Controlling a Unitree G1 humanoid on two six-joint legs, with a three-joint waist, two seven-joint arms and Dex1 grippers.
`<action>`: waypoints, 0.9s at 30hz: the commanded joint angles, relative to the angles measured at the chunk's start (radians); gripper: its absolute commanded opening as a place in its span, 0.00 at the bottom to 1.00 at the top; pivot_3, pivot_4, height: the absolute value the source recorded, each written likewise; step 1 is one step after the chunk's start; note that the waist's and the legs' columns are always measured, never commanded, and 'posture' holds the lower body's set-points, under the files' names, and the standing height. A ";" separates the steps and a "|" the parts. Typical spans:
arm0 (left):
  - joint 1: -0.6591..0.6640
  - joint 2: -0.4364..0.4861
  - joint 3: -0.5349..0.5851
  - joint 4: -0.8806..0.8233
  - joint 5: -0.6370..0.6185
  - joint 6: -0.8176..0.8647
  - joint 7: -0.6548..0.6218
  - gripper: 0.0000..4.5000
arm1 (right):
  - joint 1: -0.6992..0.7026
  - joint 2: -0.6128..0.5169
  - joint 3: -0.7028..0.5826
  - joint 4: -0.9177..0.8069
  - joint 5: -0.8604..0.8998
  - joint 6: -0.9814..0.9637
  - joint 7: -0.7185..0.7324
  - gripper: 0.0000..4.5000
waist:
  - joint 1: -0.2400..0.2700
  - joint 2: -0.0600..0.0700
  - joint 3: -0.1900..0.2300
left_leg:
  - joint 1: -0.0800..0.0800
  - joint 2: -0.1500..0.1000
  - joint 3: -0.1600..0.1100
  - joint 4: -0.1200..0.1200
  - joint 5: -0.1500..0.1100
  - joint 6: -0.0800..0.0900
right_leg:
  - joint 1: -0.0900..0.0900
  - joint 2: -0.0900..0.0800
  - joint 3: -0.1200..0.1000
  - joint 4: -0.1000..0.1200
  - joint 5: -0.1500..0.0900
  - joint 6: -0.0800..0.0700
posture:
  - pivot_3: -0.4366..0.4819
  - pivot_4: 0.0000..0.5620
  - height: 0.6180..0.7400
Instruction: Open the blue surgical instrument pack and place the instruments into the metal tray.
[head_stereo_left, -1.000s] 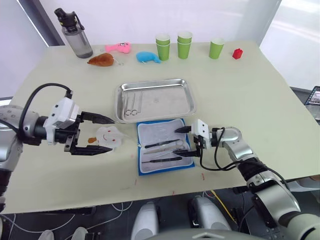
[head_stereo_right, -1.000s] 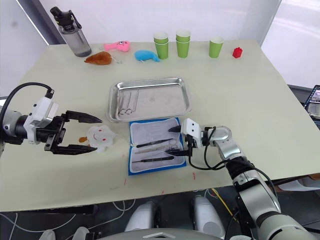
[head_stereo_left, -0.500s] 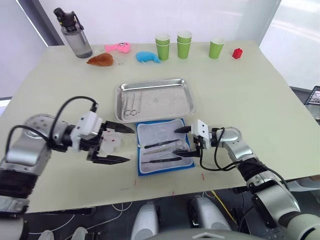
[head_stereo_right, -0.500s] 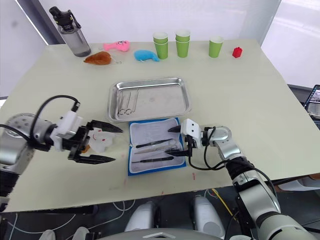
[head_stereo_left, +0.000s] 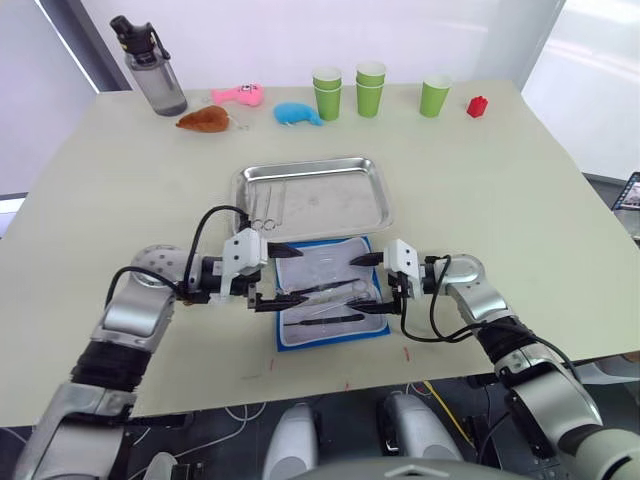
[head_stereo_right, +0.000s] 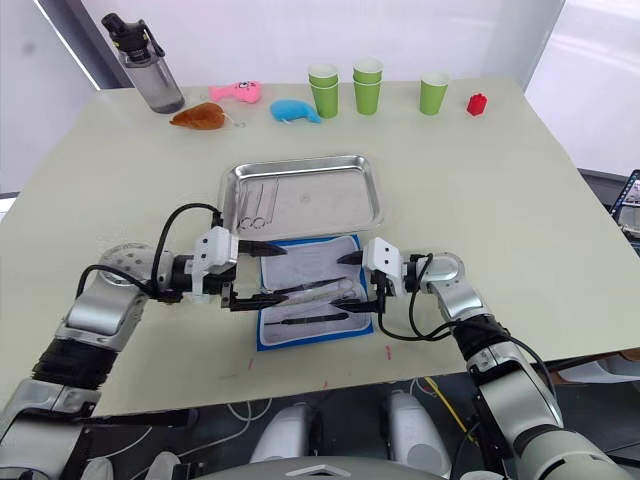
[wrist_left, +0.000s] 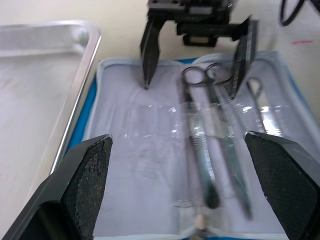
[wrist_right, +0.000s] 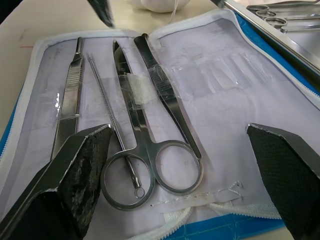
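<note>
Between both grippers, the pack (head_stereo_left: 328, 298) lay open just below the tray (head_stereo_left: 378, 190). Left gripper (head_stereo_left: 277, 277) and right gripper (head_stereo_left: 372, 284) had fingers apart, holding nothing. Some instruments (head_stereo_left: 264, 209) already sat in the tray; scissors (wrist_right: 150, 145) and others remained pocketed.
</note>
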 joint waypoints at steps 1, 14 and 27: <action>-0.034 -0.008 -0.004 0.039 0.032 -0.041 -0.025 0.99 | 0.057 -0.016 0.047 0.084 -0.071 0.041 -0.018 1.00 | 0.000 0.000 0.000 | 0.000 0.000 0.000 0.000 0.000 0.000 | 0.000 0.000 0.000 0.000 0.000 0.000 | 0.48 0.27 0.95; -0.061 -0.047 -0.033 0.102 0.093 -0.101 -0.084 0.41 | 0.079 -0.020 0.046 0.056 -0.068 0.053 -0.029 1.00 | 0.001 -0.001 -0.001 | 0.000 0.000 0.000 0.000 0.000 0.000 | 0.000 0.000 -0.001 0.000 0.000 0.000 | 0.48 0.27 0.95; -0.054 -0.099 -0.059 0.159 0.125 -0.142 -0.120 0.41 | 0.080 -0.022 0.045 0.055 -0.067 0.055 -0.032 1.00 | 0.002 0.000 -0.002 | 0.000 0.000 0.000 0.000 0.000 0.000 | 0.000 0.000 -0.001 0.000 0.000 0.000 | 0.48 0.27 0.95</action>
